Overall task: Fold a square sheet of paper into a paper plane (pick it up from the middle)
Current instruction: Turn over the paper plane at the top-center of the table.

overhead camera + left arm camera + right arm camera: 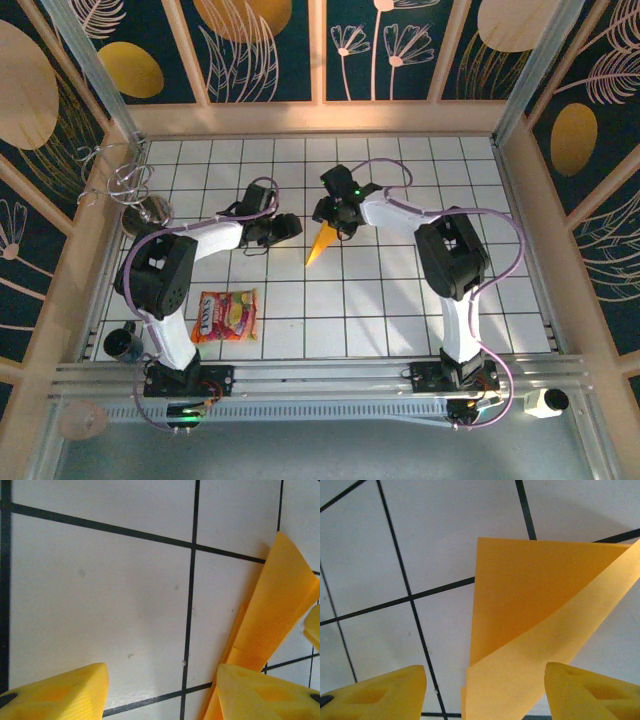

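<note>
The orange-yellow sheet of paper lies folded into a slim pointed dart, the paper plane (320, 243), on the white tiled floor, tip toward the near left. My left gripper (287, 227) hovers just left of it, open. In the left wrist view the plane (275, 610) lies along the right finger (265, 692), and bare tile shows between the fingers. My right gripper (336, 215) is over the plane's wide far end, open. In the right wrist view the loose folded flaps (530, 615) rise between its spread fingers (380, 692), touching neither.
A red-and-yellow snack packet (226, 316) lies near the left arm's base. A metal wire stand (128, 185) sits at the far left wall, and a dark cup (122, 343) at the near left. Wooden walls (320, 120) ring the tiled floor.
</note>
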Motion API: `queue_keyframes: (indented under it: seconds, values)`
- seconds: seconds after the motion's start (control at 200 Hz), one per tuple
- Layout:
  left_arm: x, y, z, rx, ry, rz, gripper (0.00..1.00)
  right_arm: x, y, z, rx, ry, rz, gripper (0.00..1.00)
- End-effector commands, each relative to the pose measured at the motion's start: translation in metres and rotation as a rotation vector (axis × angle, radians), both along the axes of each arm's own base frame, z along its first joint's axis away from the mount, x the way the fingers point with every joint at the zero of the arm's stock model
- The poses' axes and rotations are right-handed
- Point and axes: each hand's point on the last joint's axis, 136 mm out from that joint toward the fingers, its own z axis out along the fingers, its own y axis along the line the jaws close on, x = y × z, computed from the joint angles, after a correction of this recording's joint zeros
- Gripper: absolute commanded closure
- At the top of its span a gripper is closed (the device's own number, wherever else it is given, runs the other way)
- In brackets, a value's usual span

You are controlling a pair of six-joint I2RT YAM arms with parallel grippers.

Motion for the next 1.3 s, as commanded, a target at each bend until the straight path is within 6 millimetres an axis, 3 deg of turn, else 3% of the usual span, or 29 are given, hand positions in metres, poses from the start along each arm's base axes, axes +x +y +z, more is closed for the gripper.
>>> queue_keyframes:
  seconds: [0.0,0.736,1.161,1.291]
  values:
    - [0.005,0.009,0.011,0.033,-0.058,0.015,0.37,-0.001,-0.014,-0.010,-0.100,0.027,-0.091,0.38]
    - [0.014,0.011,0.010,0.050,-0.056,0.027,0.22,-0.015,-0.023,-0.010,-0.092,0.063,-0.132,0.67]
    - [0.018,0.011,0.009,0.056,-0.053,0.031,0.18,-0.028,-0.037,-0.005,-0.099,0.074,-0.190,0.68]
    - [0.018,0.011,0.010,0.055,-0.054,0.032,0.18,-0.029,-0.040,-0.005,-0.110,0.073,-0.197,0.79]
